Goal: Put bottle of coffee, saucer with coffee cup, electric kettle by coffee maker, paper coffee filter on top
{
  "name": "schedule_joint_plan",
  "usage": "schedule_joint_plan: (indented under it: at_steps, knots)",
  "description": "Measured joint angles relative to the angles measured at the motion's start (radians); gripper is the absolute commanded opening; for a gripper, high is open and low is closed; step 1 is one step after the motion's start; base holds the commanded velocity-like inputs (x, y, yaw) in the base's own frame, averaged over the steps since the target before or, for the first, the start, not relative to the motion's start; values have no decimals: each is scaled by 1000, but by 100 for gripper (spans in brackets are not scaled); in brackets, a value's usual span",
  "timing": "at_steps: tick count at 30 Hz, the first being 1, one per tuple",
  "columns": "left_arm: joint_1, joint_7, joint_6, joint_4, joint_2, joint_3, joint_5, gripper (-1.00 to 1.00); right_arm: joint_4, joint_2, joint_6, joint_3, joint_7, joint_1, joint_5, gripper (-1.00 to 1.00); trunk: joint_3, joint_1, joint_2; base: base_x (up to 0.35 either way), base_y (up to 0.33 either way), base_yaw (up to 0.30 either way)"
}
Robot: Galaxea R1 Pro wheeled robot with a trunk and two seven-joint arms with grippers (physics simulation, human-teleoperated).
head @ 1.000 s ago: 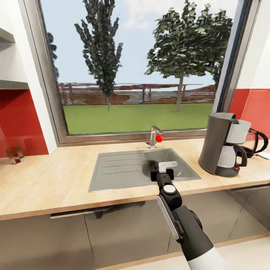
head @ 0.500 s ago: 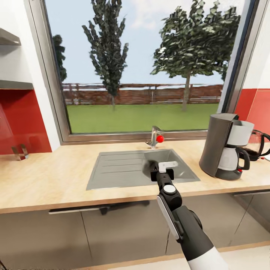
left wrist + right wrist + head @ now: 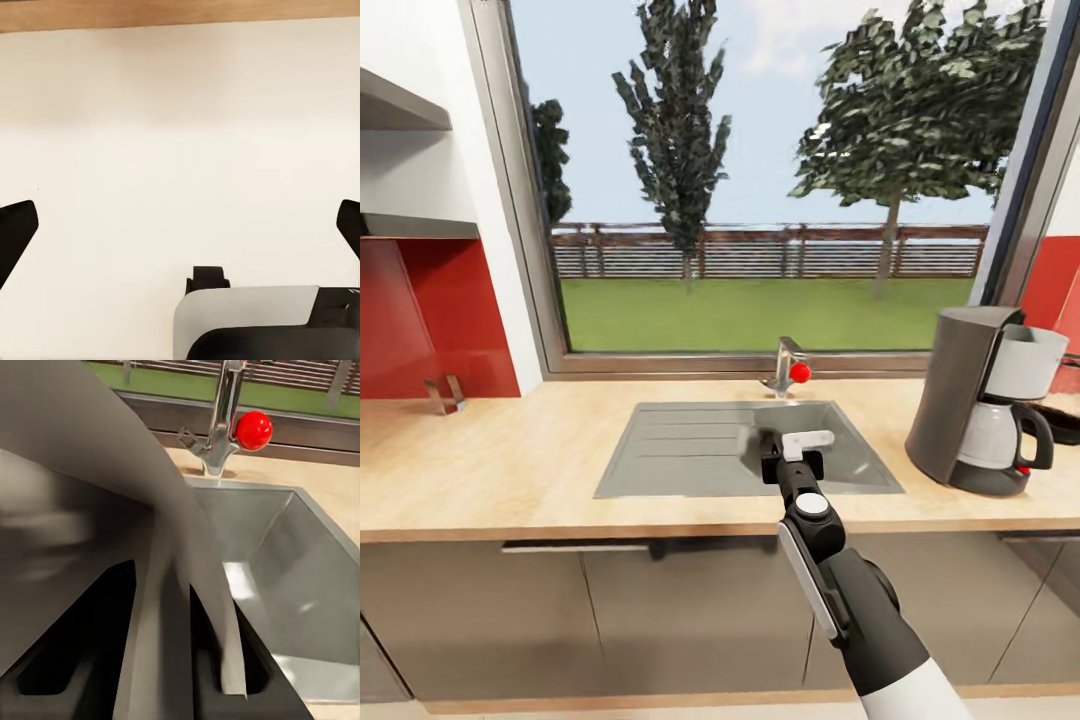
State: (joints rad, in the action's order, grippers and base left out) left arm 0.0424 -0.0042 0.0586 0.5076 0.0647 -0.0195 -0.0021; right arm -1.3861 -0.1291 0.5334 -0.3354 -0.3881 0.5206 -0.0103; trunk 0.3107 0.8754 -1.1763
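Right claw point(image 3: 785, 447): extended over the steel sink point(image 3: 660, 455), its fingers closed on a thin grey-white sheet, judged to be the paper coffee filter point(image 3: 760, 441). In the right wrist view the sheet point(image 3: 112, 510) drapes across the lens and runs down between the 2 fingers, so the grip appears to be a pinch on 1 edge, leaving the rest hanging free. Holding it above the basin keeps the loose sheet off the table point(image 3: 510, 470).

Left claw point(image 3: 180, 232): 2 dark fingertips stand far apart at opposite edges of the wrist view with nothing between them, spread wide and empty, facing a plain pale surface.

Coffee maker point(image 3: 985, 400): upright on the table, just to the right of the sink, white carafe seated, top unoccupied. It stays there by task requirement.

Faucet point(image 3: 788, 366): behind the sink, red knob.

Kitchen shelf point(image 3: 400, 105): dark boards at upper left; no jar is visible on the part in view.

A dark object sits just behind the coffee maker at the frame edge; too cropped to identify.

Judgement: filter in transit; the next move calls for carrying it right and setting it on the machine's top without crumpling.
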Motion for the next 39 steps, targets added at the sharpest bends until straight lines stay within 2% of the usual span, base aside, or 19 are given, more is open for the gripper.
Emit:
schedule_joint_plan:
  at_steps: [9,21,39]
  knots:
    - [0,-1,0,0,0,-1,-1,100,-1,0,0,0,0,0,0,-100,0,0,0,0,-239,128]
    - [0,-1,0,0,0,0,0,100,-1,0,0,0,0,0,0,-100,0,0,0,0,-60,238]
    - [0,0,1,0,0,1,-1,100,-1,0,0,0,0,0,0,-100,0,0,0,-1,-287,19]
